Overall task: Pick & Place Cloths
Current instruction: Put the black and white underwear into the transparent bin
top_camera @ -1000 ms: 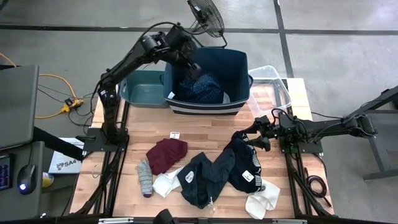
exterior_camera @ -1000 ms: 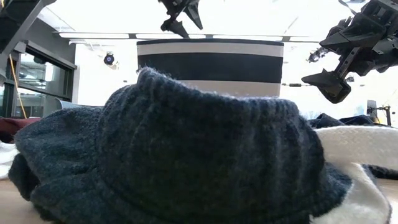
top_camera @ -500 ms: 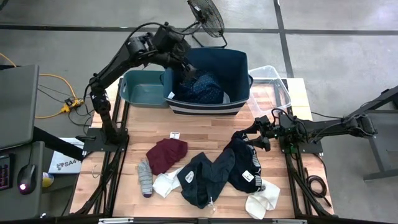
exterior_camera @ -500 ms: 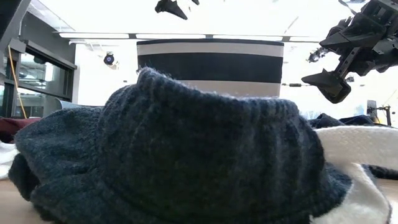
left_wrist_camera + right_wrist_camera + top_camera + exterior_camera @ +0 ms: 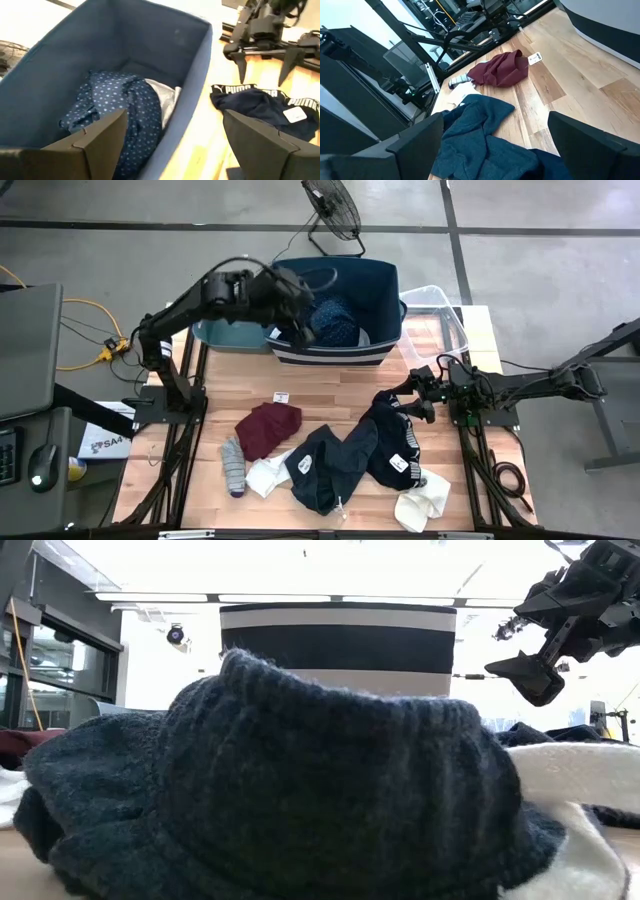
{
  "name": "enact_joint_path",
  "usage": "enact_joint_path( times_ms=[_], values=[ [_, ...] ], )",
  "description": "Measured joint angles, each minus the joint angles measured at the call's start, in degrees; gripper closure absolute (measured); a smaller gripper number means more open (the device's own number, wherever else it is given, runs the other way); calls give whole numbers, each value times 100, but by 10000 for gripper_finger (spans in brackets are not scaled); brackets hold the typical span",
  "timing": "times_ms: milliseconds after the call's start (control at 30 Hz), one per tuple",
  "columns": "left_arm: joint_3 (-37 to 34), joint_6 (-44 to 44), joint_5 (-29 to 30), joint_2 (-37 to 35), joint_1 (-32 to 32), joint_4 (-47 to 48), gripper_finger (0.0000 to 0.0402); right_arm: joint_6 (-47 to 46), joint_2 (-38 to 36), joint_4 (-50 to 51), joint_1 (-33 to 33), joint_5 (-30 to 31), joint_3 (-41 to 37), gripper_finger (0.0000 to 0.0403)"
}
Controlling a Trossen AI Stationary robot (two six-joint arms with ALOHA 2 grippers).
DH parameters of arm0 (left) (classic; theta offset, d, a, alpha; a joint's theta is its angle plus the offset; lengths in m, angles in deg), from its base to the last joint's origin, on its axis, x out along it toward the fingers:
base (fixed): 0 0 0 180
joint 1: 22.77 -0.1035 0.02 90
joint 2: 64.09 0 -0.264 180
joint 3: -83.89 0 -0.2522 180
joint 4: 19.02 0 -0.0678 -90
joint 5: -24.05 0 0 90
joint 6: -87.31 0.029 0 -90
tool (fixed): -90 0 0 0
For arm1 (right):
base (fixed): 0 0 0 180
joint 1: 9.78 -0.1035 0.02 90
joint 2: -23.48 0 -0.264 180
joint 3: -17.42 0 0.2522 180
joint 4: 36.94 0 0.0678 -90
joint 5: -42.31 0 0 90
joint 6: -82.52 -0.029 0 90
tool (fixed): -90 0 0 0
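- High view looks straight down on the whole bench (image 5: 330, 395)
- Low view sits at bench height, pressed against a dark cloth (image 5: 280, 790)
- Both share the navy bin (image 5: 345, 305)
- Wrist views look forward, close

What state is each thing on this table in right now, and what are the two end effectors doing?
Navy bin: upright, holds the navy dotted cloth.
Maroon cloth: crumpled on the table.
Grey sock: flat on the table.
Black cloths: heaped on the table, white tags showing.
Left end effector: open, empty, over the bin's front wall.
Right end effector: open, empty, above the black cloths.
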Motion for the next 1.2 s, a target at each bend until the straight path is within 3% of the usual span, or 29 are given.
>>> enact_joint_path(
  times_ms=[367,633,867,1067,1200],
  values=[
    [-680,-542,767,-19,1105,-208,77,-28,0,-20,2,-5,0,50],
    [-1099,-905,1047,-13,1772,-407,78,-1074,0,-28,0,-44,-1,50],
    [-1574,-1093,1321,-16,2056,-755,78,-1073,1,-30,-9,-264,0,50],
    [-2083,-701,1325,-248,2292,-1450,77,-1074,4,169,-174,-282,132,50],
    [-2770,-621,1326,-680,2307,-2315,77,-691,2,1000,-269,22,715,50]
  ],
)
